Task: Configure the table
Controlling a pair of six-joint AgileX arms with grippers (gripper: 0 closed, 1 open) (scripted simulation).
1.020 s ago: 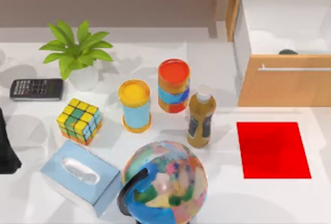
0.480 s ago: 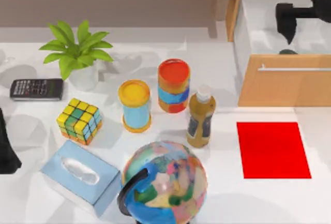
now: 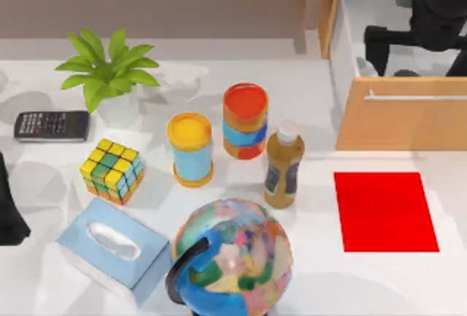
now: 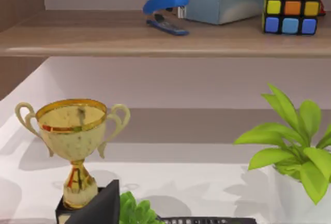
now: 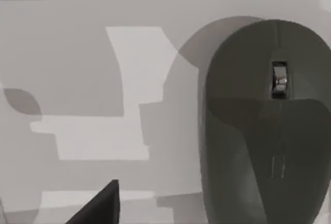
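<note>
A white tabletop (image 3: 314, 82) spreads across the top view, crowded with objects. Nearest the camera, at six o'clock, stands a colourful globe (image 3: 233, 256), with a pale blue tissue box (image 3: 113, 249) at eight o'clock. A red mat (image 3: 384, 210) lies flat at four o'clock. Toward the centre sit a puzzle cube (image 3: 112, 171), a yellow-lidded can (image 3: 190, 149), a brown bottle (image 3: 283, 165) and a red-lidded can (image 3: 245, 120). Farther back, at ten o'clock, are a calculator (image 3: 51, 125) and a potted plant (image 3: 109, 75). The left arm sits parked at nine o'clock at the edge; whether its gripper is open or closed cannot be told. Farthest, at two o'clock, the right gripper (image 3: 398, 42) hangs over the open wooden drawer (image 3: 400, 115), its fingers seemingly spread apart and empty. The right wrist view shows a dark computer mouse (image 5: 266, 125) on the drawer floor.
</note>
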